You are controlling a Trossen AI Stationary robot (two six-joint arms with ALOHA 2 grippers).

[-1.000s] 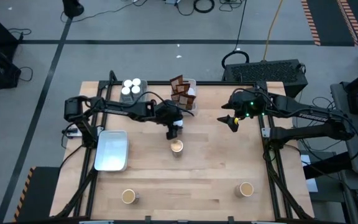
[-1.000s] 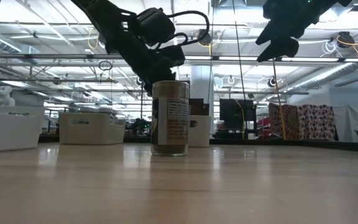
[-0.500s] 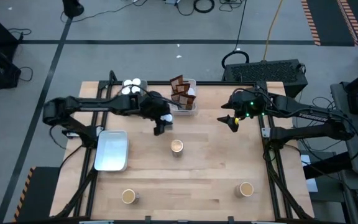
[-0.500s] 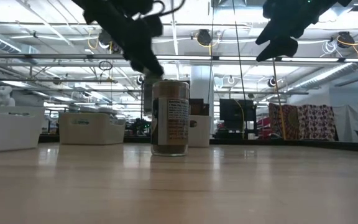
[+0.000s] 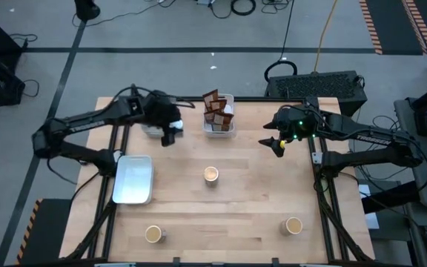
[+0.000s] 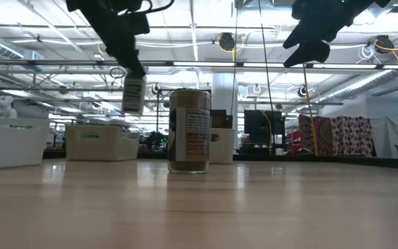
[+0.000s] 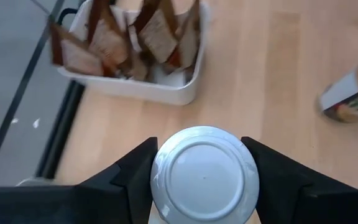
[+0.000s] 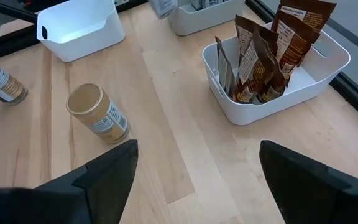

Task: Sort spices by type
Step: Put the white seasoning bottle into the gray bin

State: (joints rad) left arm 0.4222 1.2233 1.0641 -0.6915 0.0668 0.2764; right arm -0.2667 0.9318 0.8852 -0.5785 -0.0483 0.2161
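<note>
My left gripper (image 5: 167,136) is shut on a white-topped spice jar (image 7: 204,174) and hovers at the near edge of the tray of white-topped jars (image 5: 153,130), which the arm mostly hides. A white tray (image 5: 220,130) of dark brown packets (image 5: 215,108) sits at the far edge. Tan-topped jars stand at the table's middle (image 5: 211,174), near left (image 5: 153,234) and near right (image 5: 293,225). My right gripper (image 5: 276,145) is open and hangs in the air over the far right of the table. My left gripper pinches the white-topped jar between its two fingers at the upper end, one finger (image 7: 132,171) on each side of the round white lid (image 7: 161,177). The fingers come from above, pointing down. The jar (image 6: 134,94) hangs below them, lifted clear of the table, nearly upright.
An empty pale tray (image 5: 133,179) lies on the left side of the table. The packet tray stands close to the right of my left gripper. Bare wood lies between the middle jar and the two near jars.
My left gripper, shut on the white-topped jar, has moved from beside the middle tan-topped jar toward the table's left and far edge, up to the tray of white-topped jars. The jar has been carried along in the air. The right arm has kept still.
</note>
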